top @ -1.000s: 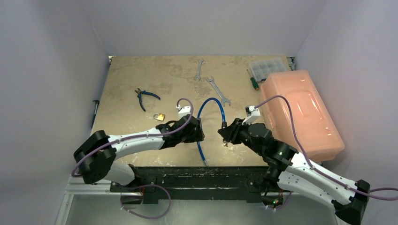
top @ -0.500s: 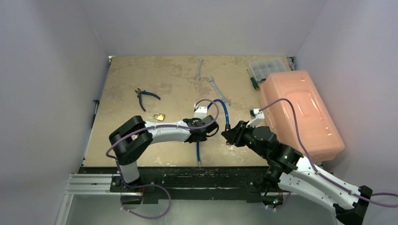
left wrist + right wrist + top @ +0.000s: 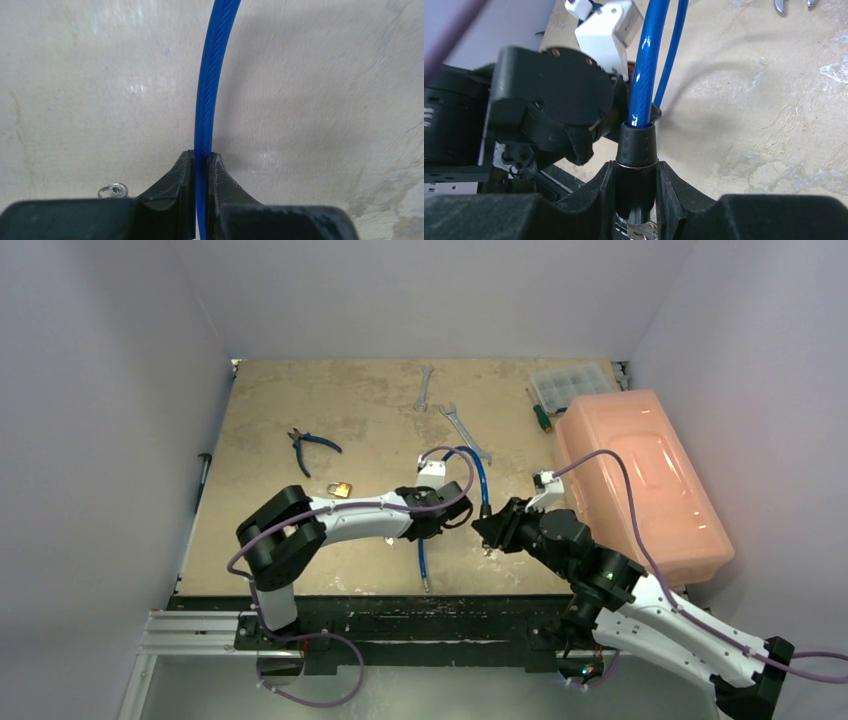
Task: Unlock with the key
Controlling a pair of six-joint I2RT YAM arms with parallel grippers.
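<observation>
Tightly, the left gripper (image 3: 202, 158) is closed on the blue cable (image 3: 212, 75), seemingly so that it is steadied. At three o'clock, the cable's black end cap (image 3: 636, 142) is clamped by the right gripper (image 3: 636, 175). Silvery metal beneath the cap is judged to be the key (image 3: 634, 231). The brass padlock (image 3: 341, 489) is left apart at nine o'clock.

The left gripper (image 3: 201, 156) has turned and now pinches the blue plastic-coated cable (image 3: 209, 85), whose near end sits further left.
</observation>
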